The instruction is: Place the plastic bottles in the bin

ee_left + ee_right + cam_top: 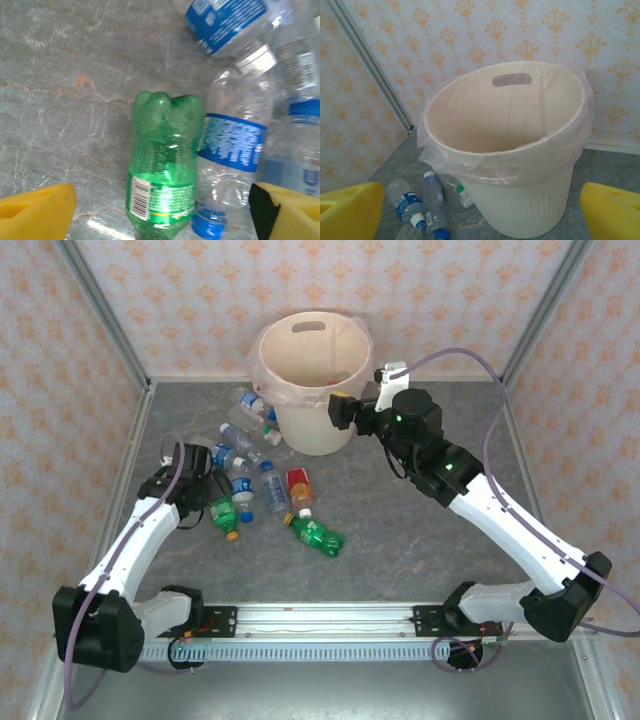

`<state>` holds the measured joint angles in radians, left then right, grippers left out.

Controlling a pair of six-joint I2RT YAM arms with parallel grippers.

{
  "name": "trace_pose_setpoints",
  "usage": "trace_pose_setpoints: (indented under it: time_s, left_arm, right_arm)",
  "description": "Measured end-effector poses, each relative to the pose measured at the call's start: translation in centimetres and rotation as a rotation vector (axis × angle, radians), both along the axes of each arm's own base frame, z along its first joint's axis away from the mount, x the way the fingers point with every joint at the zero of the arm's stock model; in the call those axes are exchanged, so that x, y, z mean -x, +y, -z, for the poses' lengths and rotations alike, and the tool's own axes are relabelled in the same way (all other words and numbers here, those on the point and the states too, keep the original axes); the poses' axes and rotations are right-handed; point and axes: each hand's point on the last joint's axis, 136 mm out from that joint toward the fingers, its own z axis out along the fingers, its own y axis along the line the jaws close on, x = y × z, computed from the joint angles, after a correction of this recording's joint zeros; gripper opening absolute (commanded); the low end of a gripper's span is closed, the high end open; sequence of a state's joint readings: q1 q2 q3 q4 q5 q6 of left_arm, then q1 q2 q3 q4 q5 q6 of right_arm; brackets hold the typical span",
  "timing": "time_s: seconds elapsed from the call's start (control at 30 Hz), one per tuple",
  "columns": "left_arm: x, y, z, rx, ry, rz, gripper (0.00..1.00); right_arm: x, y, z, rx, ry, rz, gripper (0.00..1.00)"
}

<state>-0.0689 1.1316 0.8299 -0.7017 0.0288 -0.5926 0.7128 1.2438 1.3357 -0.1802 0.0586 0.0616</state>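
Seen from above, the bin (pixel 310 428) stands at 12 o'clock on the table (pixel 420 560), close to the far wall. A thin clear liner (pixel 581 131) is folded over its rim. The plastic bottles (pixel 271 488) lie on their sides on the table in a loose scatter that runs from the bin's foot out toward 7 and 8 o'clock. A red-labelled bottle (pixel 298 486) with a white cap lies at 6 o'clock of the bin. A second green bottle (pixel 318 536) lies farther out along the same line.

The left gripper (pixel 160 202) hangs over the 8 o'clock end of the scatter with its jaws wide apart and gripping nothing. In the left wrist view, its yellow fingers (pixel 37 212) sit at the 7 and 5 o'clock corners. Between them lies a green bottle (pixel 162 165), its base pointing to 12 o'clock. A clear bottle (pixel 230 150) with a blue label and blue cap lies against it on the 3 o'clock side. Neither finger touches either bottle.

The right gripper (pixel 482 215) is held just beside the bin's wall, at about 4 o'clock of the rim in the top view. Its jaws are spread wide and empty and face the bin. In the right wrist view, several clear bottles lie at 7 o'clock of the bin's foot.
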Motion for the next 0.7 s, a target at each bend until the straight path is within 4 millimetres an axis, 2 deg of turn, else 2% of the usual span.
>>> trace_pose_setpoints:
  time_s: [0.13,0.33,0.47,0.7]
  left_arm:
    - [0.3,0.3,2.0,0.017,0.073,0.021,0.87]
    - [0.2,-0.3,3.7,0.042,0.134,0.081,0.83]
    - [0.3,-0.8,4.9,0.063,0.163,0.114,0.77]
    - [0.1,-1.6,6.6,0.100,0.208,0.154,0.76]
  right_arm:
    - [0.5,0.2,-0.3,-0.013,-0.001,-0.028,1.00]
    - [1.0,0.2,0.9,-0.024,0.029,-0.043,1.00]
    - [1.0,0.2,1.8,-0.020,0.053,-0.039,1.00]
    - [1.1,0.2,1.9,-0.029,0.060,-0.037,1.00]
